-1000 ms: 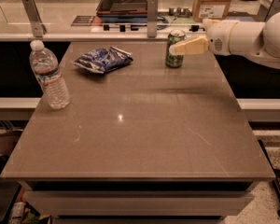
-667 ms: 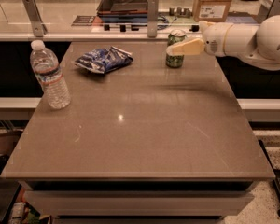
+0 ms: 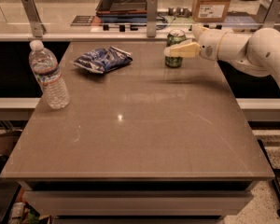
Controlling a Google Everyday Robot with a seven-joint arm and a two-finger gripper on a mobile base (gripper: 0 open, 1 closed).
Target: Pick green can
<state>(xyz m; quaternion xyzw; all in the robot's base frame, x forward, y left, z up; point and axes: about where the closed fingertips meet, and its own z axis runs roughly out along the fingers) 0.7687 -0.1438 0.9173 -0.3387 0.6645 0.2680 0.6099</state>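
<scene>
Three things sit on the bench (image 3: pixel 130 125): a bottle (image 3: pixel 49 76) at left, a blue bag (image 3: pixel 102 59) at the back, and the green can (image 3: pixel 173 62) upright near the far right edge. The end effector (image 3: pixel 177 48) comes in from the right and lies across the can's front, apparently around it; it is not clamped yet. We judge the approach done, with closing and lifting left.
</scene>
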